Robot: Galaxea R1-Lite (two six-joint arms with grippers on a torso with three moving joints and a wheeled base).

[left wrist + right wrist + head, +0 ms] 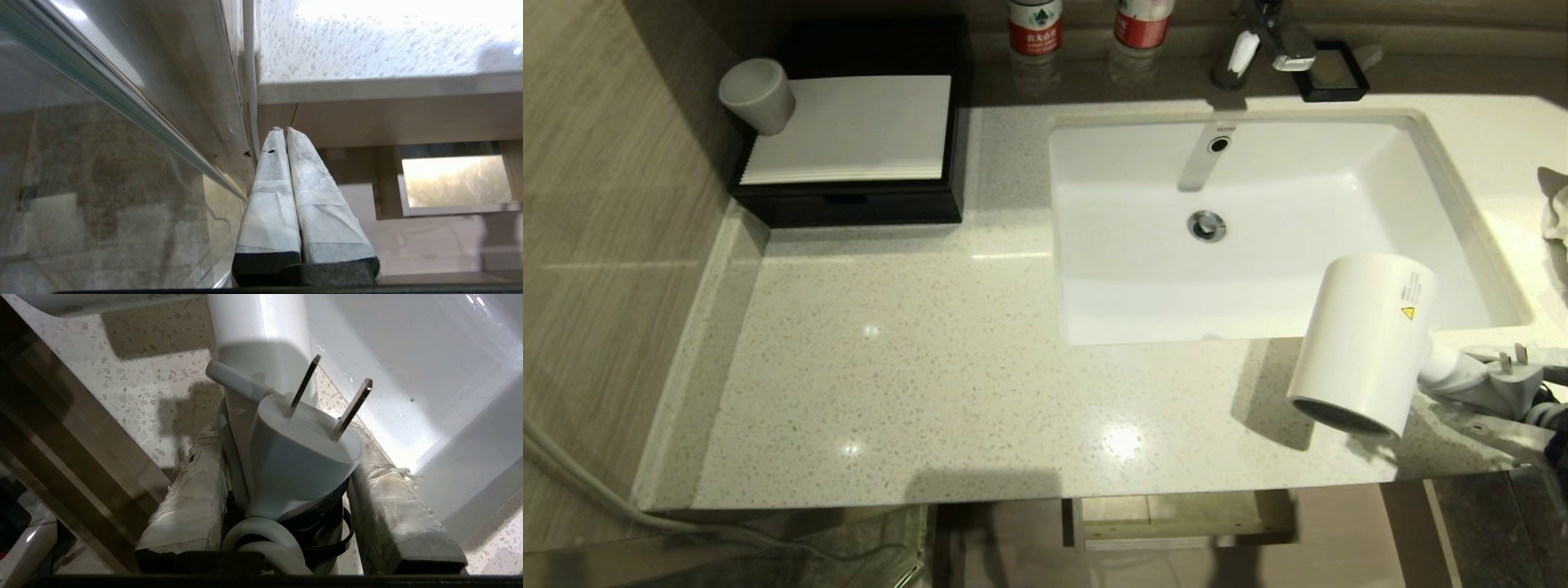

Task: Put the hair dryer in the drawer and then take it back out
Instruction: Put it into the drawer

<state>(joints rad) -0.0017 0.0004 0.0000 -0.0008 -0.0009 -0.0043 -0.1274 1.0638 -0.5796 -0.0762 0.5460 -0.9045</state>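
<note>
The white hair dryer hangs tilted above the counter's front right part, by the sink's near corner, with its dark open end facing down and forward. My right gripper holds it from the right, shut on the handle together with the bundled cord. In the right wrist view the taped fingers clamp the handle, the two-pin plug and the black tie. Under the counter's front edge the light-wood drawer stands pulled out a little. My left gripper is parked low beside the vanity, shut and empty.
A white sink fills the counter's right half, with a faucet behind it. A black box with a white top and a grey cup stand back left. Two bottles are at the back; a white cloth lies far right.
</note>
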